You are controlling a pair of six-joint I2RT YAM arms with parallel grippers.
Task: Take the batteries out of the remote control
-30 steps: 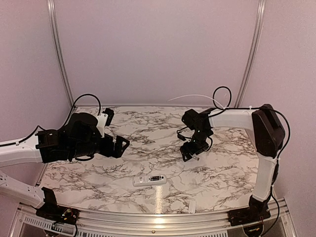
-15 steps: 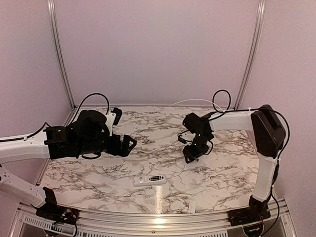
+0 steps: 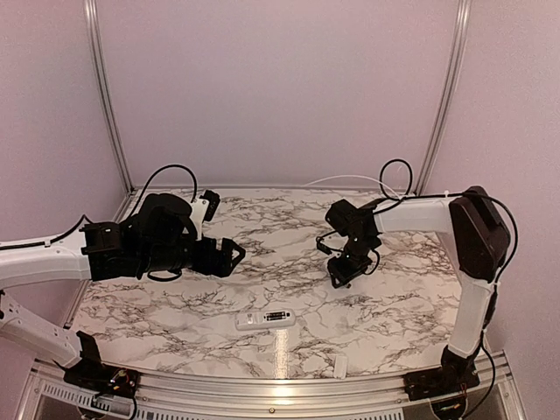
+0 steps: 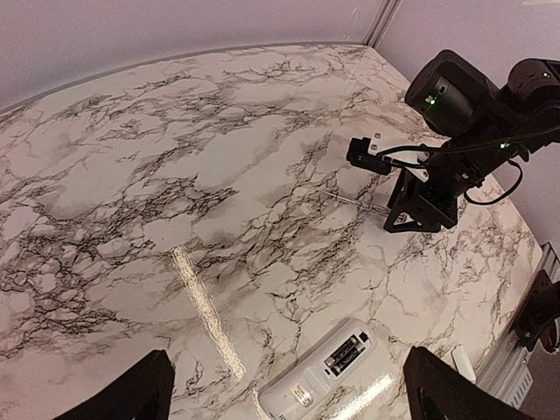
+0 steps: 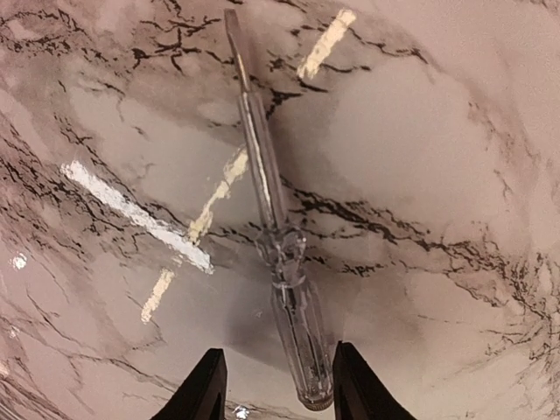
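I read this as the screwdriver-grasping step. The remote control (image 3: 265, 318) lies flat on the bench (image 3: 157, 306) near the front edge. Its dark recess looks like the battery bay. I judge the 2 batteries sit inside, but they are too small to make out. The right claw (image 5: 280, 354) is apart, low over the bench, with a clear screwdriver (image 5: 262, 175) handle between its tips. The left claw (image 3: 233, 256) hangs wide apart, aimed toward the remote. Next I must close on the handle and carry the blade to the bay.
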